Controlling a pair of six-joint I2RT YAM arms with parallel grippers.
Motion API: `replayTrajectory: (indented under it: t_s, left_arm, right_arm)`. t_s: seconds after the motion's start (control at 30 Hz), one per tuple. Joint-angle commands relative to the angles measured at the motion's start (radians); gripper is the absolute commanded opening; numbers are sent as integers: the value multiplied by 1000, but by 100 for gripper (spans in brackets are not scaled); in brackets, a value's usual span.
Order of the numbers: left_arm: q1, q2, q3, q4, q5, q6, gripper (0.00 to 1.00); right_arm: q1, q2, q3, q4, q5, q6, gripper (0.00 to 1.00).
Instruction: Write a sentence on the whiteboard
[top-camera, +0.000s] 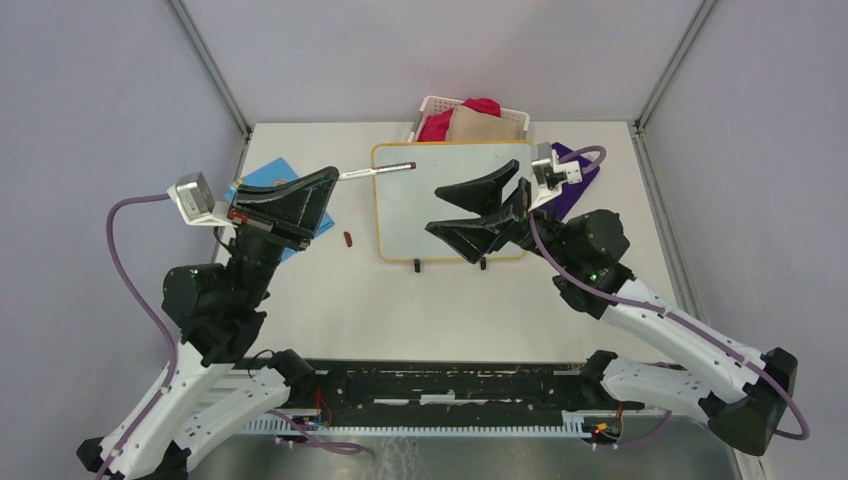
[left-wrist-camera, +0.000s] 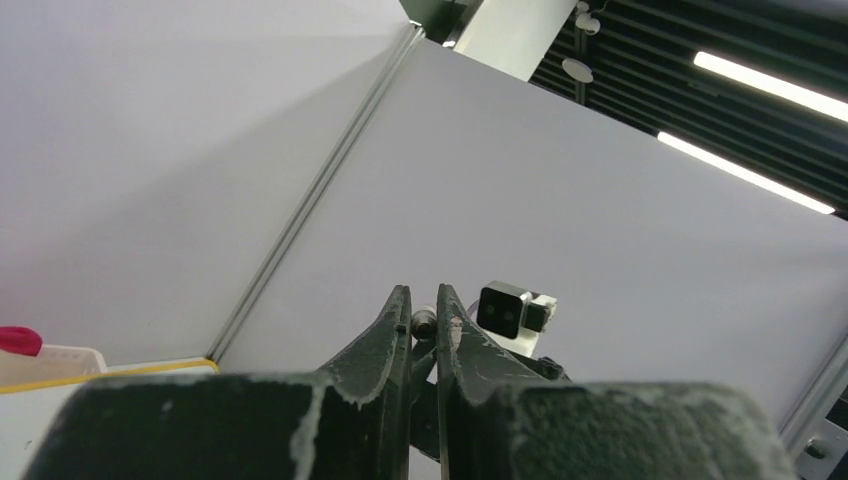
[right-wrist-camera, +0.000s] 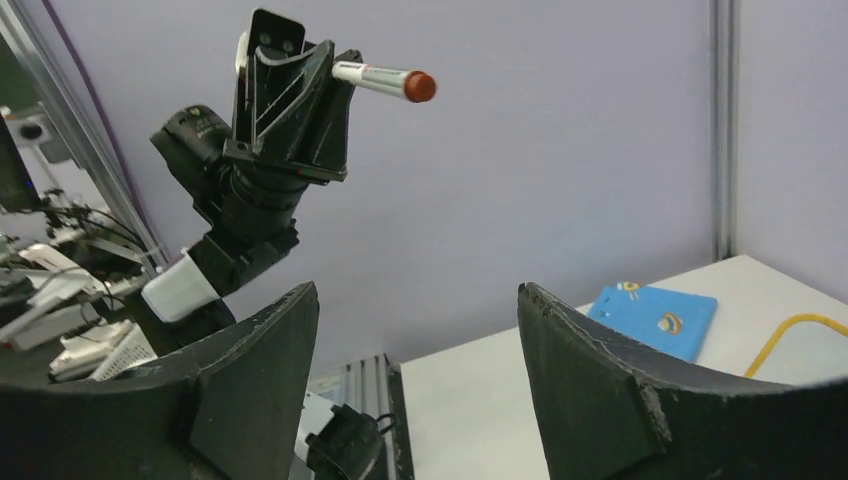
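From above, item one: left gripper (top-camera: 333, 175), pressed shut on a marker (top-camera: 375, 170) whose red end reaches right over the far-left corner of the whiteboard (top-camera: 420, 195). A small dark red piece (top-camera: 348, 238), possibly a cap, lies on the worktop (top-camera: 330, 300) just nearside of this gripper. The right gripper (top-camera: 432, 210) hangs spread and empty above the board's middle. No sentence shows on the board. In the left wrist view, the left gripper (left-wrist-camera: 421, 295) shows only a slit between its fingers, and the board's yellow rim (left-wrist-camera: 110, 377) lies low to one side. In the right wrist view, the right gripper (right-wrist-camera: 418, 300) is spread wide, and beyond it the left gripper (right-wrist-camera: 300, 100) holds the marker (right-wrist-camera: 385, 78) well aloft, near level. Judgement: the marker is in hand and writing is not yet begun. Next, tilt the red end down and lower it lightly to the board's far-left area. Whether that end is nib or cap cannot be told.
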Motion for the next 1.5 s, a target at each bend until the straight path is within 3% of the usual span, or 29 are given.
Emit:
replayTrajectory:
  t_s: [0.0, 0.33, 0.53, 0.93, 1.2, 1.47]
  left_arm:
    - [-2, 24, 49, 89, -8, -55, 2]
    - [-2, 113, 67, 205, 21, -137, 2]
    - [-2, 163, 47, 286, 21, -200, 2]
    - [-3, 214, 35, 357, 67, -235, 2]
    - [-3, 252, 13, 419, 104, -279, 2]
    - [-3, 249, 19, 367, 107, -266, 2]
  right_arm:
    - [-45, 45, 61, 241, -99, 234, 77]
    - [-46, 205, 231, 434, -121, 434, 74]
    - [-44, 246, 267, 438, -90, 461, 72]
    - [-44, 265, 329, 322, -62, 417, 74]
    - [-46, 274, 398, 157, -31, 362, 71]
    - [-64, 259, 426, 27, -36, 324, 64]
